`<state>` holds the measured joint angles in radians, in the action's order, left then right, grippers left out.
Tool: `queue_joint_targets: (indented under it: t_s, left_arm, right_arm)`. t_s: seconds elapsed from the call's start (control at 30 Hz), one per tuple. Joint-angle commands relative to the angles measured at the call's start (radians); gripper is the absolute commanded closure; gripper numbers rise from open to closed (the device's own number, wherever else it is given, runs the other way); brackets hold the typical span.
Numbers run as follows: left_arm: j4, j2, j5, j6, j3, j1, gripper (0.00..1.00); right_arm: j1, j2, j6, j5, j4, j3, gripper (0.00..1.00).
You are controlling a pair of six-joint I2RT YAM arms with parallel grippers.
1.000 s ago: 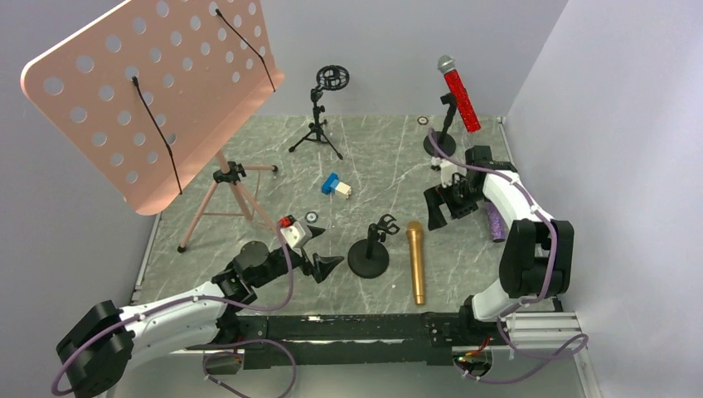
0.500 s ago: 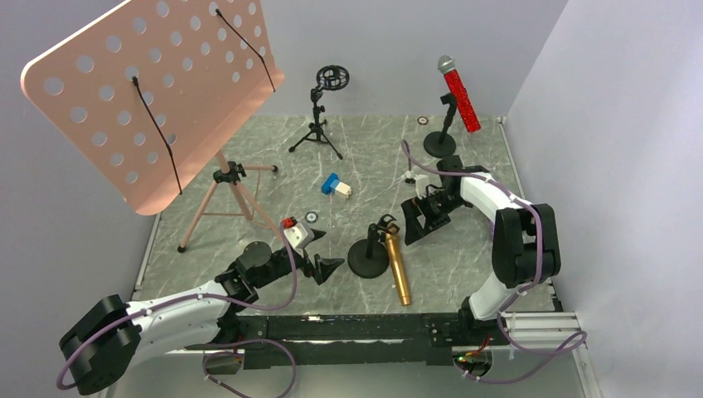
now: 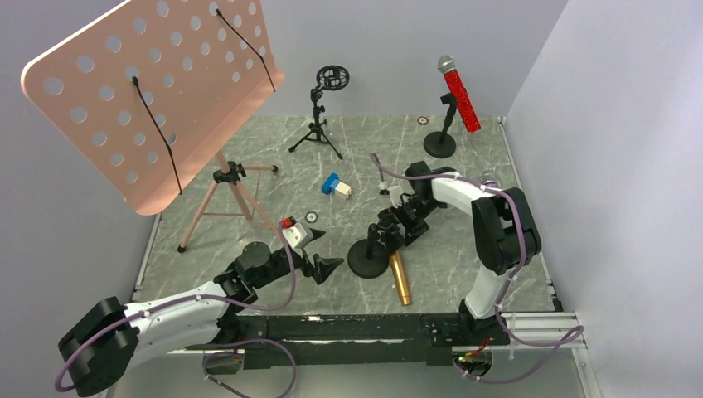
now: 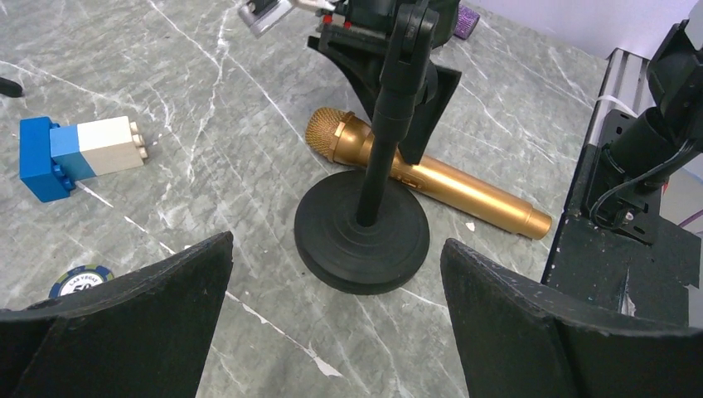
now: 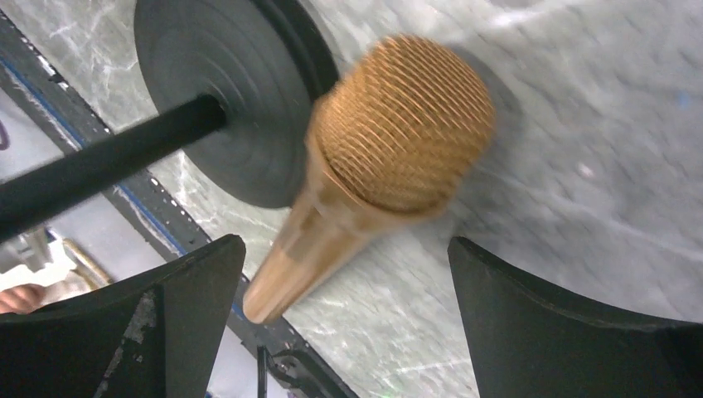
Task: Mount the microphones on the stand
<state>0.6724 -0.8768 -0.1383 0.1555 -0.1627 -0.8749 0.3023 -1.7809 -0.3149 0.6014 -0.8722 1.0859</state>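
One of three is seated: the red microphone (image 3: 461, 98) is clipped, tilted, in the far stand (image 3: 440, 143) at the back right of the table (image 3: 365, 149). The gold microphone (image 3: 399, 278) is laid flat on the table, mesh head against or just beside the round base of the near stand (image 3: 368, 259) (contact cannot be confirmed), tail pointed at the near edge. The purple microphone (image 4: 466, 18) is mostly hidden; only a glitter end is seen at the top edge of the left wrist view. The right gripper (image 3: 396, 230) is held over the gold head with jaws spread wide, one finger on each side, nothing gripped. The left gripper (image 3: 325, 250) is likewise wide and empty, aimed at the near stand's base from close by. The gold body is judged rigid, light and probably hollow. The finish is smooth and glossy, so slip is expected, and a round tube can be rolled by a glancing touch. The mesh head is judged the weak spot: it may be dented if squeezed, and the bulge seats badly on flat pads. A hold is better taken on the straight barrel below the head, across the diameter, near mid-length to limit droop. No microphone is seen in the near stand's clip (image 4: 406, 33). The stem is thin on a small base, so tipping is a risk when the barrel is pressed in.
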Motion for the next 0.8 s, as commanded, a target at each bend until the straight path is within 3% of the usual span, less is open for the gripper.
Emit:
queue_joint_targets:
  t_s: [0.0,0.2,0.37,0.63,0.77]
  left_arm:
    - [0.01,0.022,0.015,0.021,-0.013,-0.001,0.01]
    - [-0.023,0.041,0.029,0.022,-0.025,-0.001,0.01]
    - [-0.046,0.038,0.027,0.013,-0.041,-0.001,0.01]
    - [-0.053,0.047,0.033,0.04,-0.058,-0.001,0.01]
    - [-0.002,0.075,0.066,0.102,-0.038,0.0,0.01]
  right_arm:
    - [0.106,-0.011,0.071,-0.144,0.06,0.038,0.0]
    - [0.118,0.009,0.115,-0.489,0.115,-0.006,0.02]
    - [0.047,0.036,0.1,-0.627,0.145,-0.044,0.05]
    - [-0.001,0.097,0.034,-0.55,0.128,-0.113,0.19]
    - [-0.005,0.119,-0.001,-0.627,0.128,-0.156,0.23]
